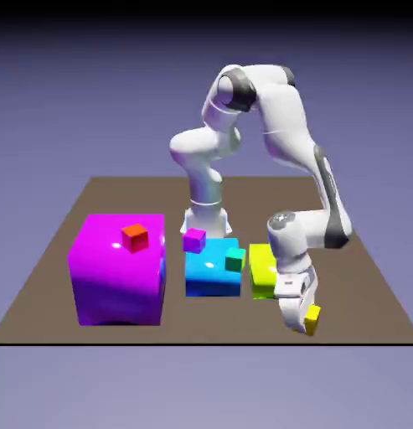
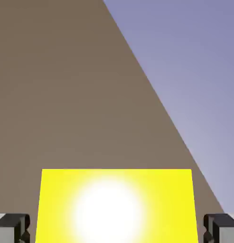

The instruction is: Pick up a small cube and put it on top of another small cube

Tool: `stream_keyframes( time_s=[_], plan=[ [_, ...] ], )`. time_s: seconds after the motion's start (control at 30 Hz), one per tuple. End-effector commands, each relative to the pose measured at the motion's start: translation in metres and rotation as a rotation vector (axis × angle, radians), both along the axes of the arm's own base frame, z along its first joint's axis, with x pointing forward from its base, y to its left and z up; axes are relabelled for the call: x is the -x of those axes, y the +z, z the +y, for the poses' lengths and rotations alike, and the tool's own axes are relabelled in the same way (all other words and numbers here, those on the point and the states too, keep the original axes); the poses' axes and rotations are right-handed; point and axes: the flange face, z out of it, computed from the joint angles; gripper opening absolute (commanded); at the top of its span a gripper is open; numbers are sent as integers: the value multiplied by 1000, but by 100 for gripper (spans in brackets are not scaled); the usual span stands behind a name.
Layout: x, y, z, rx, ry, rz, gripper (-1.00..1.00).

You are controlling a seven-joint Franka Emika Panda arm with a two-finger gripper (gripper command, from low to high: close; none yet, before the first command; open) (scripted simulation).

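Note:
The small cube (image 1: 313, 317) is plain yellow and sits on the brown table near its front edge, at the exterior view's right. My gripper (image 1: 307, 323) is down around it. In the hand view the small cube (image 2: 116, 206) fills the space between the two grey fingertips (image 2: 12, 228), with only a thin strip of table showing on each side. Whether the pads touch it I cannot tell. Other small cubes rest on big blocks: a red one (image 1: 135, 238), a magenta one (image 1: 194, 240) and a green one (image 1: 235, 260).
A big magenta block (image 1: 109, 276) stands at the exterior view's left, a blue block (image 1: 208, 272) in the middle, and a yellow-green block (image 1: 261, 270) right behind my hand. The table's edge (image 2: 152, 90) runs diagonally across the hand view.

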Motion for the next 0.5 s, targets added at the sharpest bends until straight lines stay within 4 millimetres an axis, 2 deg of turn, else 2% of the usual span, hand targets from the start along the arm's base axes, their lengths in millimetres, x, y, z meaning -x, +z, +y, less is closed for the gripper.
stream_keyframes(
  time_s=[0.0, 0.13, 0.3, 0.47],
  plan=[
    [1, 13, -2, 1, 1, -2, -100],
    [6, 59, -17, -1, 19, 0, -100],
    [7, 108, -74, -8, 251, -13, -100],
    [25, 147, -134, -7, 476, -25, -100]
  ],
)
